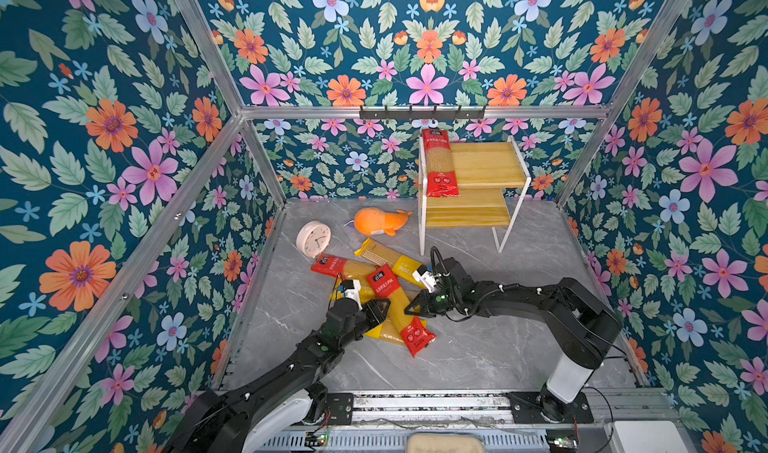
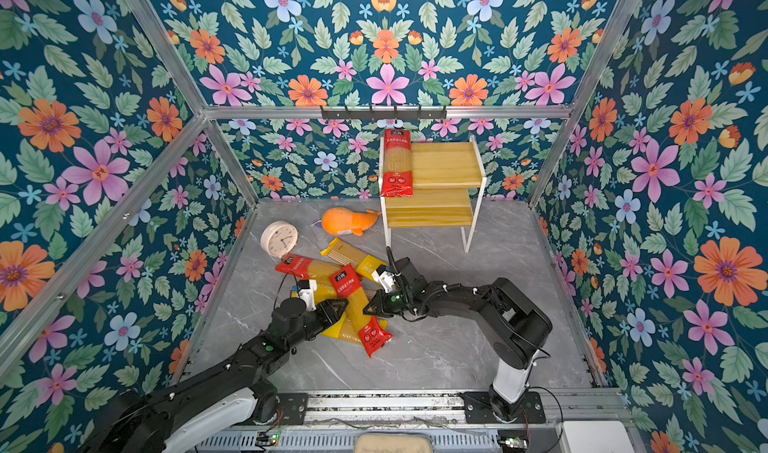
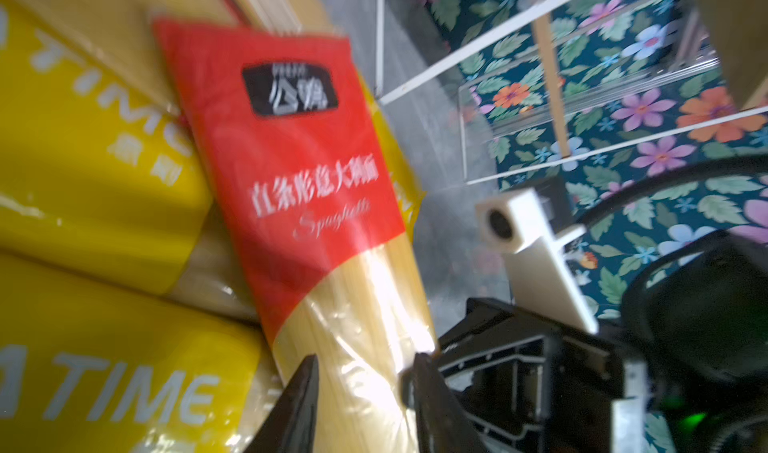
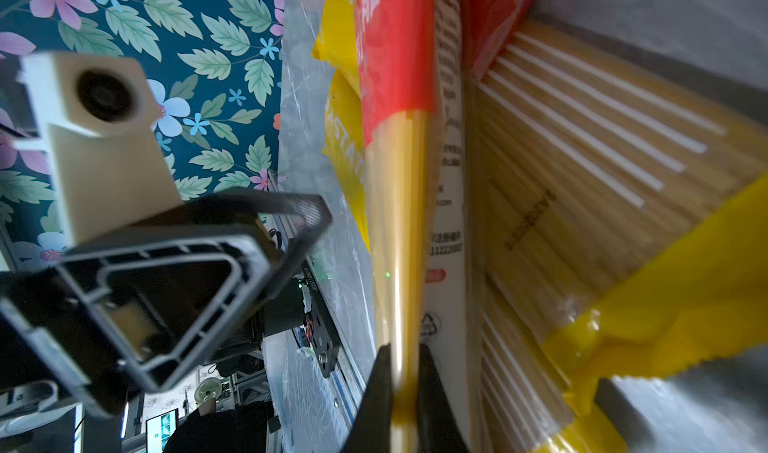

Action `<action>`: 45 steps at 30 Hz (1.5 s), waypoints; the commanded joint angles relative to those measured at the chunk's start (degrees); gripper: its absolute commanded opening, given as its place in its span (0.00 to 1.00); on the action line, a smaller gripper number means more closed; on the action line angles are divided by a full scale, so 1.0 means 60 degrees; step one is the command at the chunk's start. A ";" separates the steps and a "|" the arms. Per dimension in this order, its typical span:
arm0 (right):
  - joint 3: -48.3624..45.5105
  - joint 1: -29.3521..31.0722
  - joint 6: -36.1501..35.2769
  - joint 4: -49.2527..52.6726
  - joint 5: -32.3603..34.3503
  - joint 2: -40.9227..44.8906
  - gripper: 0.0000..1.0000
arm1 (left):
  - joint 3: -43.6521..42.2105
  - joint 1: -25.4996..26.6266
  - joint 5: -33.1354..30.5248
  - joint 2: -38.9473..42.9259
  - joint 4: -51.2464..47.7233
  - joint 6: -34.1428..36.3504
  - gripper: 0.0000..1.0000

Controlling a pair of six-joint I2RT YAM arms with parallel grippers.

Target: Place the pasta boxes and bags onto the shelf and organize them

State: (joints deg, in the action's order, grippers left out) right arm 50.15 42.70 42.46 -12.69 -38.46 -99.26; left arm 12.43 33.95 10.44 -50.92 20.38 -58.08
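Both of your grippers are at the same thing: the clear spaghetti pack [image 1: 397,301] with red ends. It lies on top of the heap, slanted across the yellow packs [image 1: 392,262] on the tabletop [image 1: 478,347], in front of the shelf [image 1: 486,164]. The left gripper [image 3: 363,372] has its jaws part open across the width of this pack, on the clear middle part. The right gripper [image 4: 405,372] is pinched almost fully together on a thin long edge of it, from the opposite side. A second red-ended pack [image 1: 439,160] lies on the upper board of the shelf, at its left side.

I judge the held pack to be rather light. It should be stiff along its length, because the strands lie parallel, but the strands are brittle and the film is smooth and slippery. So do not squeeze more than needed, and do not bend it. A hold near the middle would be good for balance. The hold on the thin edge may catch mostly film, and it could slip or tear in the lift. The packs below are loose and may slide, so lift straight and slowly.
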 commanded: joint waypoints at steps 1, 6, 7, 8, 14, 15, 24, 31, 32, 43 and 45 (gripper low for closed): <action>-0.0121 0.0001 -0.0050 -0.1213 0.0247 0.0487 0.03 | 0.0380 -0.0425 0.0727 0.0568 -0.0904 0.0649 0.47; -0.0312 -0.0002 -0.0546 -0.1418 0.0660 0.1671 0.00 | 0.0941 -0.0959 0.1534 0.1145 -0.1133 0.0836 0.52; -0.0358 0.0000 -0.0648 -0.1515 0.0770 0.1905 0.00 | 0.0975 -0.1011 0.1659 0.1239 -0.0965 0.0813 0.54; -0.0423 -0.0010 -0.0709 -0.1655 0.0838 0.2085 0.00 | 0.0986 -0.1054 0.1758 0.1288 -0.0790 0.0757 0.56; -0.0998 -0.0005 -0.0938 -0.3213 0.1308 0.3332 0.00 | 0.0850 -0.1147 0.2705 0.0845 0.1885 0.0454 0.69; -0.1034 -0.0017 -0.0952 -0.3395 0.1340 0.3487 0.00 | 0.0804 -0.1140 0.2872 0.0662 0.2489 0.0375 0.71; -0.0697 -0.0028 -0.0895 -0.3613 0.0858 0.4210 0.00 | 0.0899 -0.1086 0.3870 -0.0800 0.5703 0.0626 0.84; -0.0599 -0.0170 -0.0628 -0.4117 -0.0269 0.4647 0.00 | 0.1485 -0.1089 0.4593 -0.1745 0.7574 0.0531 0.84; -0.0581 -0.0172 -0.0582 -0.4151 -0.0393 0.4671 0.00 | 0.1601 -0.1089 0.4670 -0.1956 0.7763 0.0451 0.83; -0.0731 -0.0290 -0.0304 -0.3996 -0.0343 0.4693 0.00 | 0.2148 -0.1089 0.5259 -0.3609 1.0195 -0.0706 0.45; -0.0862 -0.0384 -0.0163 -0.4004 -0.0235 0.4693 0.00 | 0.2176 -0.1089 0.5301 -0.3628 1.0221 -0.0666 0.35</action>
State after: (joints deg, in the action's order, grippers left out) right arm 45.25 40.77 40.18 -29.04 -39.24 -71.61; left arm 25.12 27.46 41.39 -72.44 77.60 -62.22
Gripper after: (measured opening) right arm 0.086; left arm 0.380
